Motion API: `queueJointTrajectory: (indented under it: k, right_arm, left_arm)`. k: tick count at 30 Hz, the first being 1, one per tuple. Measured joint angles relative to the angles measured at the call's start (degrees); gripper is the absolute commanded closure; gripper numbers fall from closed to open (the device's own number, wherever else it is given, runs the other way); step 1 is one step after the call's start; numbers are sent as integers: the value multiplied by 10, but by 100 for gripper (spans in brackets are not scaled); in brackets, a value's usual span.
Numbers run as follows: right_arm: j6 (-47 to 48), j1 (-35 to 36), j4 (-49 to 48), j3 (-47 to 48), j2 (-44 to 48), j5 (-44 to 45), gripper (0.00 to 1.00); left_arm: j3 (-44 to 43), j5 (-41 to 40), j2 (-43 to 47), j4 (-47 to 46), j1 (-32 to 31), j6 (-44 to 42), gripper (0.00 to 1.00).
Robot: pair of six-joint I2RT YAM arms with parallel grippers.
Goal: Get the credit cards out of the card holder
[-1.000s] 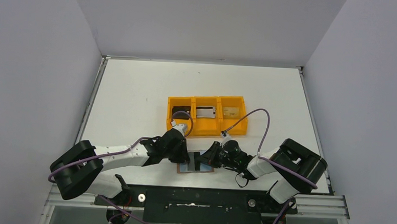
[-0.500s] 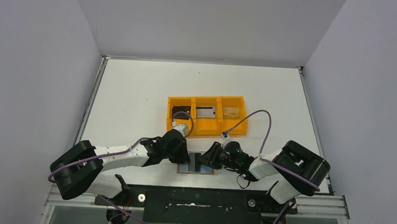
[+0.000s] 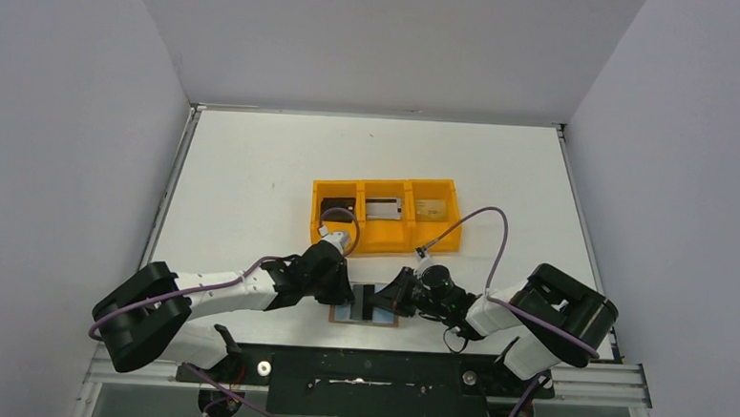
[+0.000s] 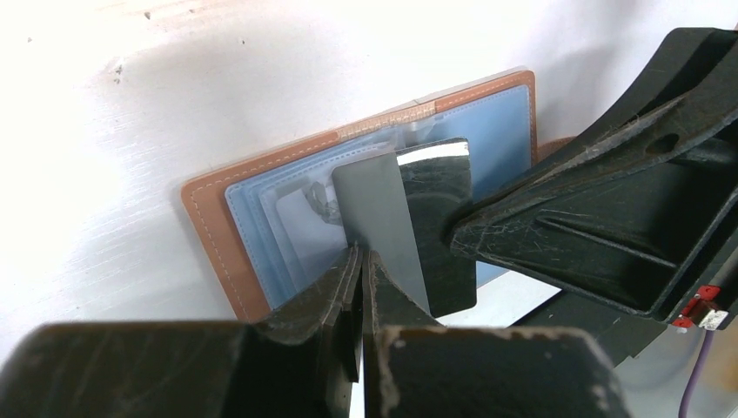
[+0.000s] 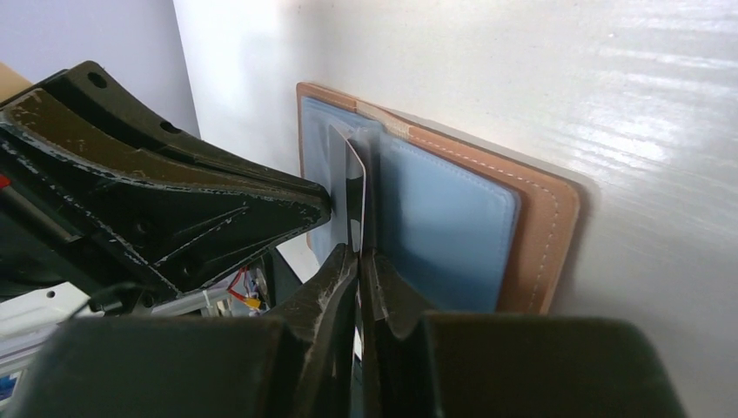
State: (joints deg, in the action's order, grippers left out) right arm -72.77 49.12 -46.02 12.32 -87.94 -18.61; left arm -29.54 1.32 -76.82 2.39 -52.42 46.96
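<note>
Since the earlier frame only the right arm has shifted, its elbow settling slightly outward; the left arm is unmoved. Left gripper point(image 4: 360, 254): jaws clenched at the foot of the grey card point(image 4: 374, 209); whether they pinch it cannot be told. Card holder point(image 4: 261, 218): open flat on the table point(image 3: 253, 183), with the card standing from its middle. Right gripper point(image 5: 358, 252): jaws clamped on the card's edge. Risk: the thin edge grip may slip, or the holder, if not pinned, may lift with the card.

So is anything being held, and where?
The left gripper and right gripper each seemingly pinch an edge of the grey card standing in the card holder.
</note>
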Motion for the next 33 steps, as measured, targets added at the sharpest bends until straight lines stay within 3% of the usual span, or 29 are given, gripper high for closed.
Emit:
queueJointTrajectory:
  k: [8, 12, 18, 24, 29, 33]
  right_arm:
    - [1, 0, 32, -6, 34, 9, 99]
    - [2, 0, 36, -8, 39, 12, 80]
    - [5, 1, 38, -8, 38, 13, 71]
    - [13, 12, 60, 2, 38, 29, 79]
    - [23, 19, 93, 15, 38, 42, 95]
    - [30, 20, 120, 27, 48, 47, 100]
  left_arm:
    - [2, 0, 4, 3, 0, 3, 98]
    - [2, 1, 6, 6, -1, 1, 99]
    - [2, 3, 6, 6, -1, -2, 99]
    - [2, 3, 6, 6, -1, -2, 100]
    - [2, 3, 6, 6, -1, -2, 100]
    - [2, 2, 6, 7, -1, -2, 100]
